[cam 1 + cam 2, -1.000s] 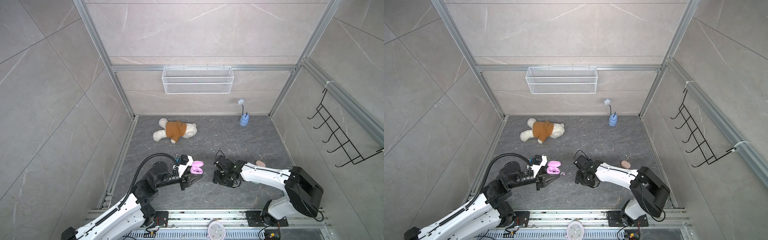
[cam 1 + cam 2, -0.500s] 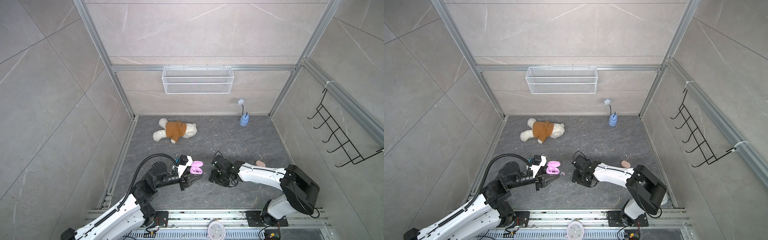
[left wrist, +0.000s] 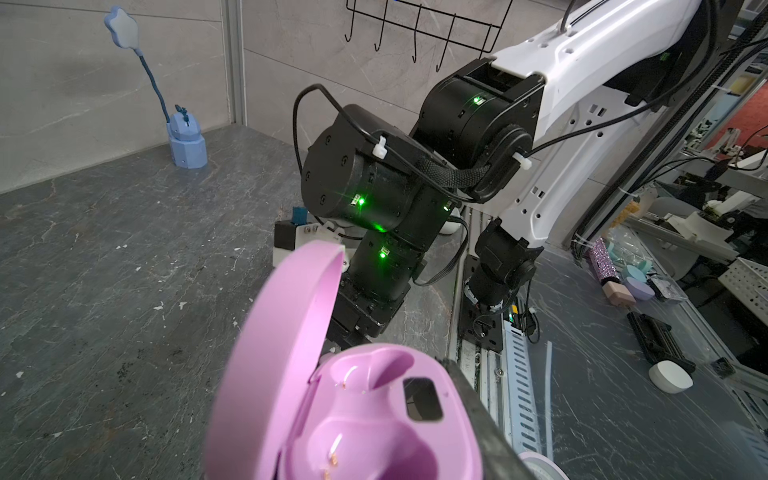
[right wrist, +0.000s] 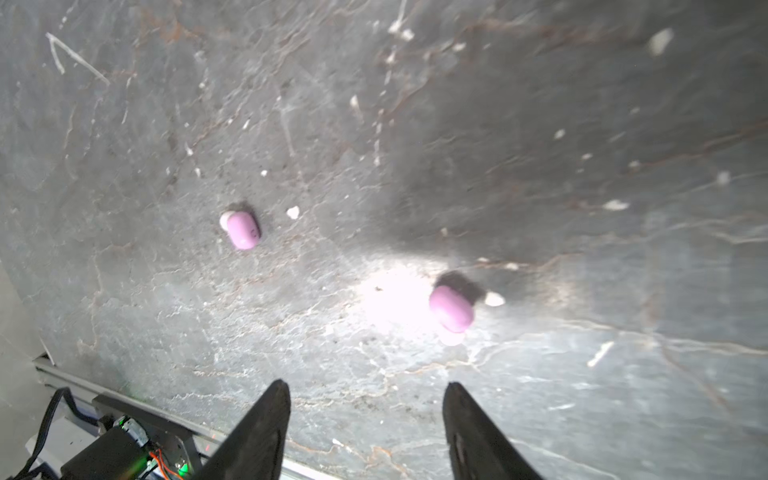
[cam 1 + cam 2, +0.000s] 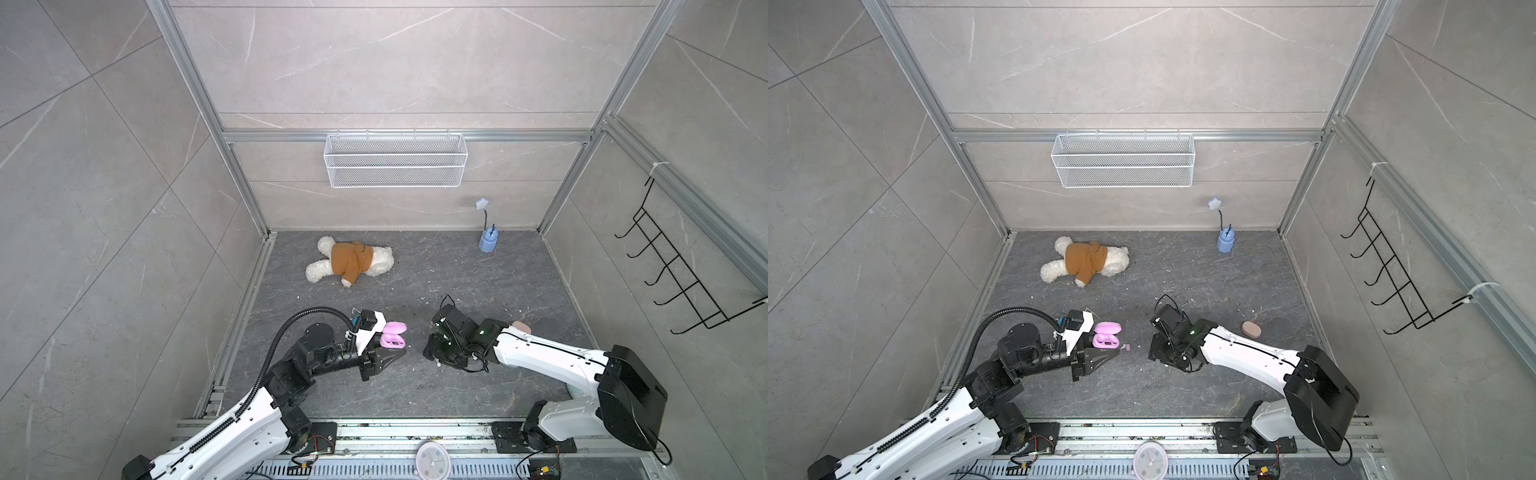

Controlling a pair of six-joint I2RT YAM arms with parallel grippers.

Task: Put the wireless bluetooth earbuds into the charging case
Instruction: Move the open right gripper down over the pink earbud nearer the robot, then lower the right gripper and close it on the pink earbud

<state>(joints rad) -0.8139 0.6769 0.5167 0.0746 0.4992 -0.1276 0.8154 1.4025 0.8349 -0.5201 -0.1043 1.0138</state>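
The grey stone-look surface is boxed in by tiled walls at the back and both sides. A side rail runs along its left edge and a front rail closes the near side. A wire basket hangs on the back wall and a black hook rack on the right wall, both high above the surface. A teddy bear lies far left and a blue lamp stands in the far right corner, so a broad bare stretch, dotted with white specks, runs across the middle. Both arms work in the front half, with a gap of bare surface between them. The left tool is closed on the lilac charging case. In the left wrist view the lid is swung open and both wells show their contacts. One black finger lies against the case's side, and the other is hidden behind it. The right tool points down with its jaws moderately wide over bare surface. Ahead of its fingertips lie the first earbud and the second earbud, both lilac, apart from each other and clear of the fingers. The second is the nearer, just ahead of one fingertip. A peach case lies near the right wall behind the right arm, and a round clock rests on the front frame.
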